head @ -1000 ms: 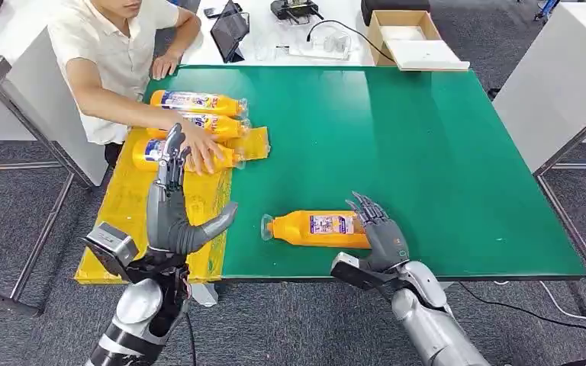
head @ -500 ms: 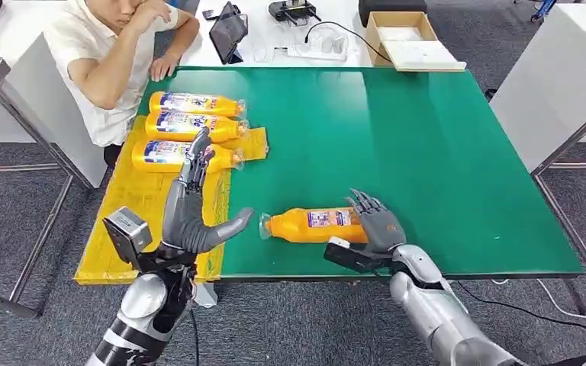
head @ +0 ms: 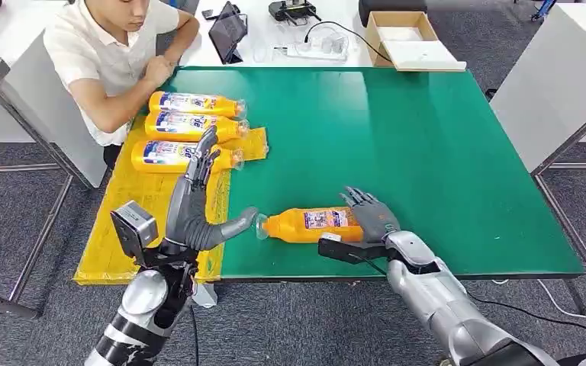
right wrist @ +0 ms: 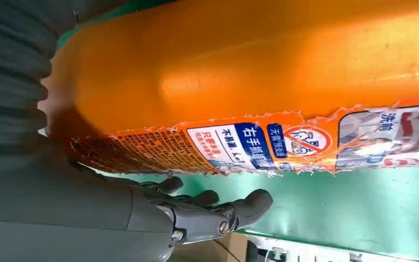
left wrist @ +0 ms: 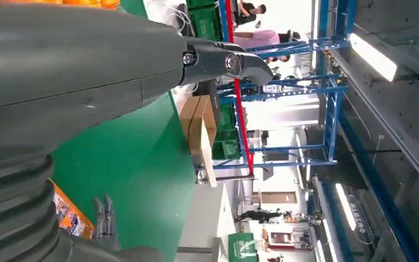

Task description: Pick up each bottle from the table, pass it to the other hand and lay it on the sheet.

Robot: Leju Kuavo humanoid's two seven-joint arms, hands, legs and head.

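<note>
Head view high, facing down over table [head: 427,152]; wrist views close, sideways, sharing green surface.

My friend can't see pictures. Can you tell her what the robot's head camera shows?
A robot's right hand rests on an orange bottle lying on a green table, while its open left hand reaches toward the bottle's cap. Three more orange bottles lie on a yellow sheet beside a seated person.

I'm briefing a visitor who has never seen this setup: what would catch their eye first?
Probably the orange plastic bottle lying on its side near the front edge of the green table, with the right robot hand at its base and the left robot hand open by its cap. Next, three more orange bottles lying on the yellow sheet, beside a seated person.
</note>
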